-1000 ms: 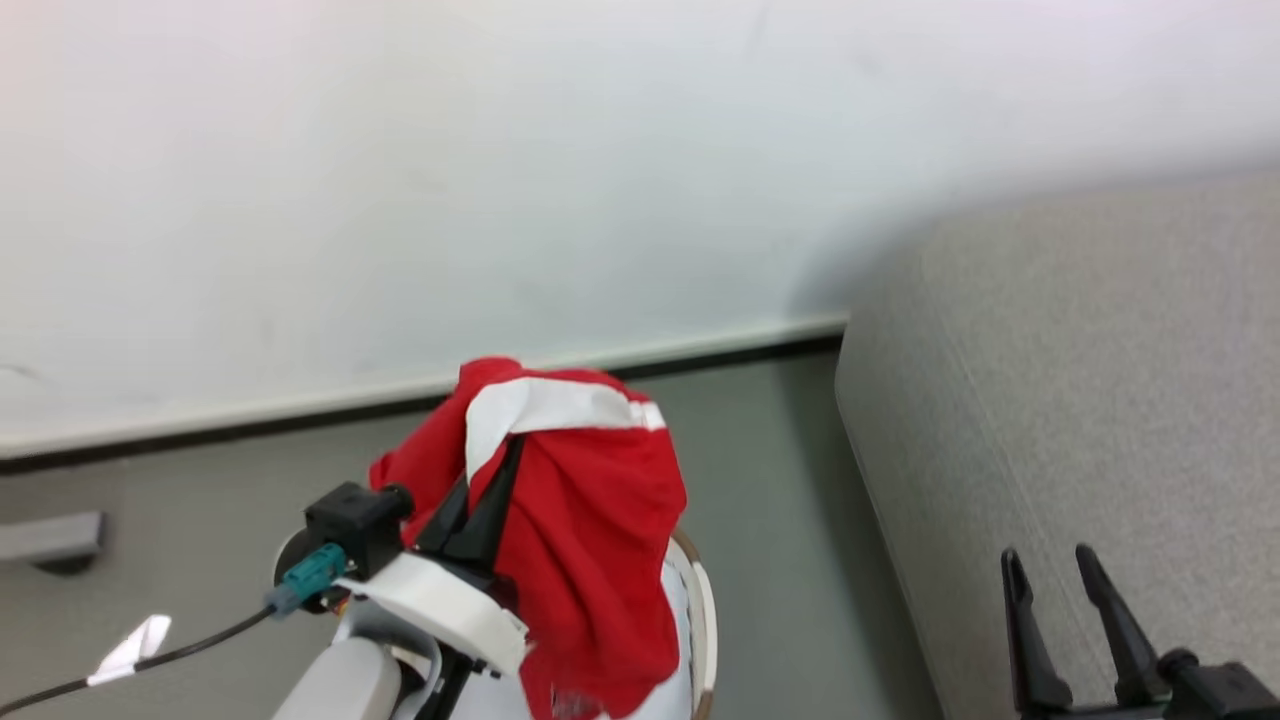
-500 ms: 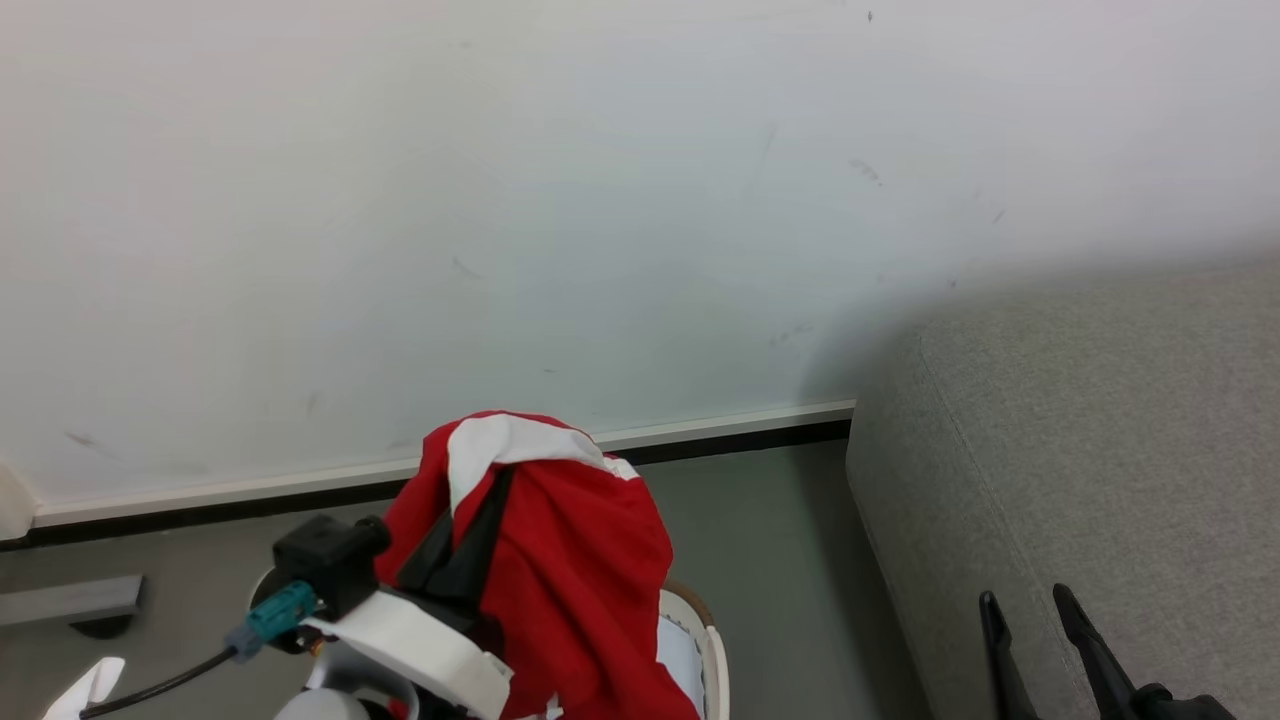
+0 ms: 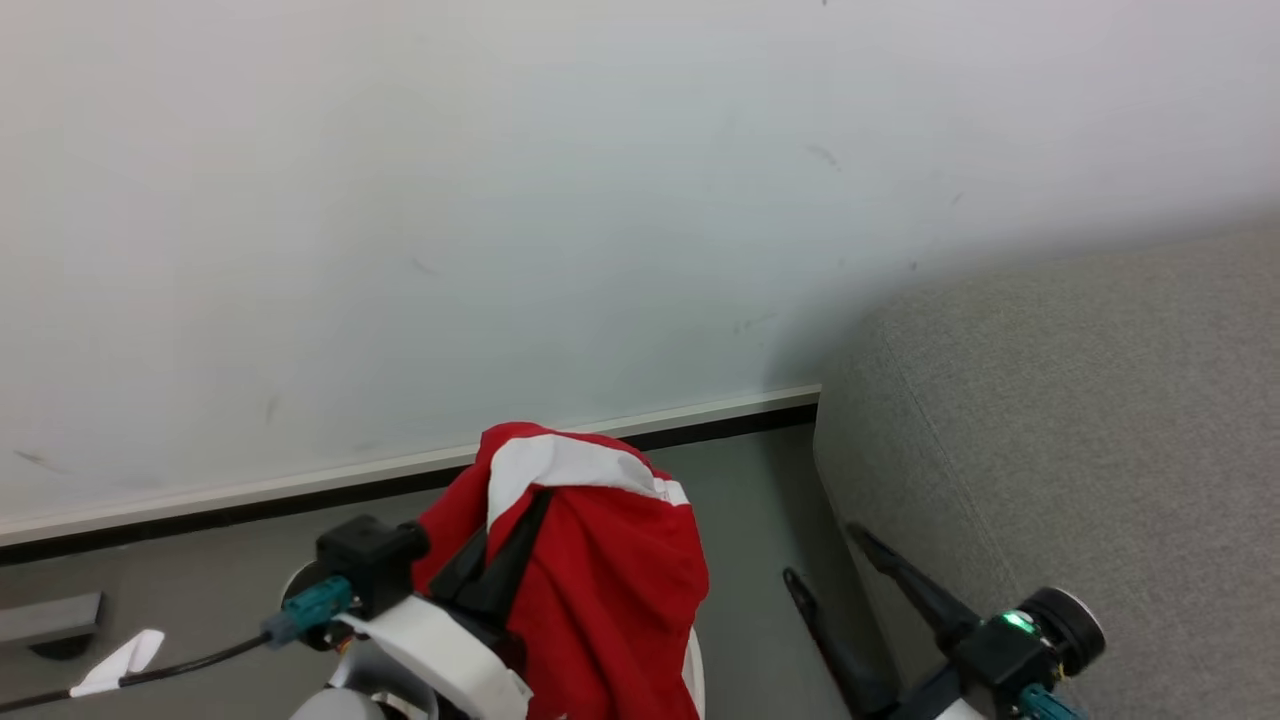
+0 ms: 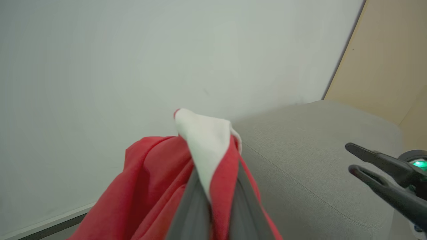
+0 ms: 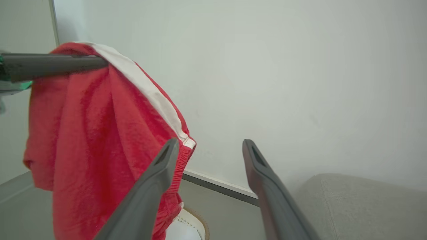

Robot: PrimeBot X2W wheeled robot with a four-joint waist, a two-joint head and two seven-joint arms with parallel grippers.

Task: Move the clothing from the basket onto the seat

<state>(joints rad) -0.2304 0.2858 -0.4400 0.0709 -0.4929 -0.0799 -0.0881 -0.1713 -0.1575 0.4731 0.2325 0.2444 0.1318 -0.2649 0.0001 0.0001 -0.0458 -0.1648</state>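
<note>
The red clothing with its white panel hangs lifted above the basket, of which a white sliver shows beneath. My left gripper is shut on the clothing's top fold, and the pinched white panel shows between the fingers in the left wrist view. My right gripper is open and holds nothing, lying between the clothing and the grey seat. Its fingers point past the clothing's hem, above the basket's tan rim. The right gripper is also in the left wrist view, over the seat.
A white wall with a dark baseboard stands close behind. The grey floor runs between basket and seat. A grey block lies at the far left. A black cable trails from my left wrist.
The head camera has shifted. My right gripper has risen and swung left from the seat's front toward the clothing, still open. The left gripper keeps the clothing held up.
</note>
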